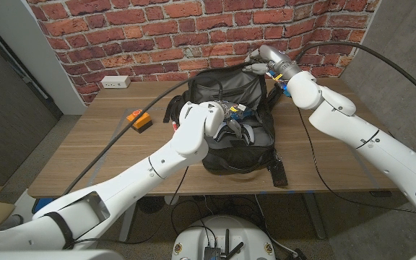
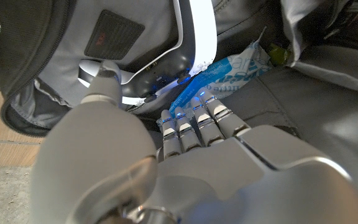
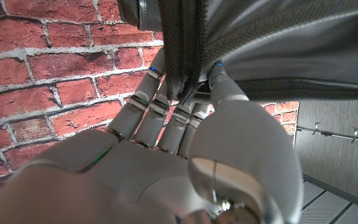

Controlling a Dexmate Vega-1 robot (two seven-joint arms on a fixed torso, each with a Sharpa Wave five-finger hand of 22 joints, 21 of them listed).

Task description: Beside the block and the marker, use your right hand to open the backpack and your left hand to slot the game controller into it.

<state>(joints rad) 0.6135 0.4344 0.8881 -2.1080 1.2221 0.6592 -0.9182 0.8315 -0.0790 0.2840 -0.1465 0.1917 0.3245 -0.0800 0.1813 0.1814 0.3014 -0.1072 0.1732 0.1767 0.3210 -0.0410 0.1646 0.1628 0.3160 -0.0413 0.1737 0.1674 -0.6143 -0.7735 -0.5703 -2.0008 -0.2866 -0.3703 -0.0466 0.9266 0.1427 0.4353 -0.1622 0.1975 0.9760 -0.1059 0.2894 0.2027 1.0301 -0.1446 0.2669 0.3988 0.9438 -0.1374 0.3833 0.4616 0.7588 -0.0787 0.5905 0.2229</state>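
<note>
White glossy arms (image 1: 172, 155), grey fingers (image 2: 194, 121)

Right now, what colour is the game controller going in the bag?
White; the game controller shows best in the left wrist view.

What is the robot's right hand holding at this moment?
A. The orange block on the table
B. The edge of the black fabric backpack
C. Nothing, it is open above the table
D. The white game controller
B: the right wrist view shows the right hand pinching the zippered edge of the black fabric backpack, lifting it at the far side of the bag.
</note>
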